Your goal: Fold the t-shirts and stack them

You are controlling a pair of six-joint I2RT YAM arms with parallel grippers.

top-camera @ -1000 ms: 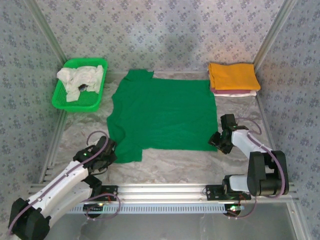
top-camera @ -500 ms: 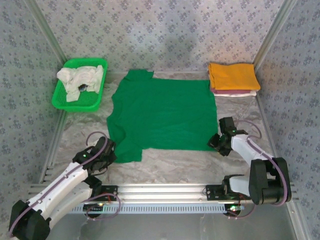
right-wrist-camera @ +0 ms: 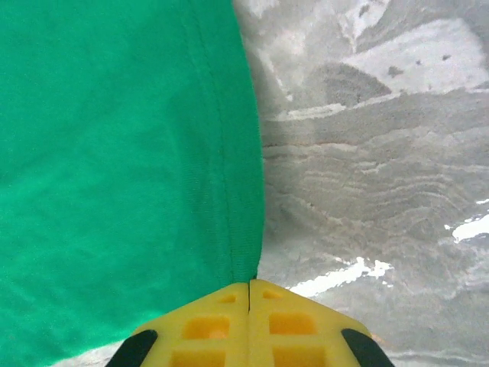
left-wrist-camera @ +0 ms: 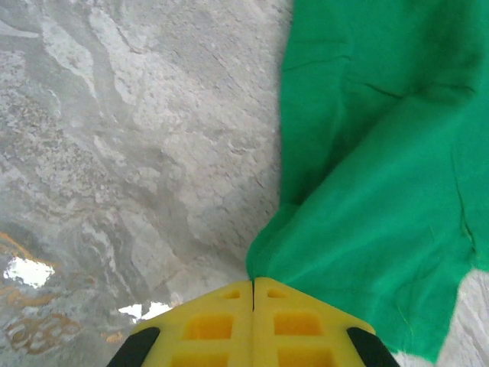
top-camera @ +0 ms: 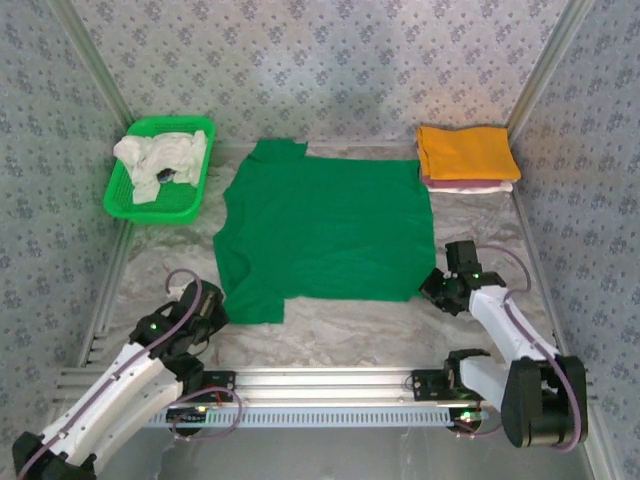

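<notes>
Top external shows the green t-shirt (top-camera: 325, 230) spread flat on the desk (top-camera: 350, 335). The left hand (left-wrist-camera: 253, 283) is closed tight on its near-left corner, the right hand (right-wrist-camera: 250, 283) on its near-right hem.

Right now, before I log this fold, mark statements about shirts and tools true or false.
The left tool is shut on the green t-shirt. True.
The right tool hangs open above that shirt. False: it is shut on the shirt's edge.
An orange-yellow t-shirt tops the folded stack at far right. True.
The green basket is empty. False: crumpled whitish cloth lies in it.
The green t-shirt is folded in half. False: it lies spread flat.
</notes>
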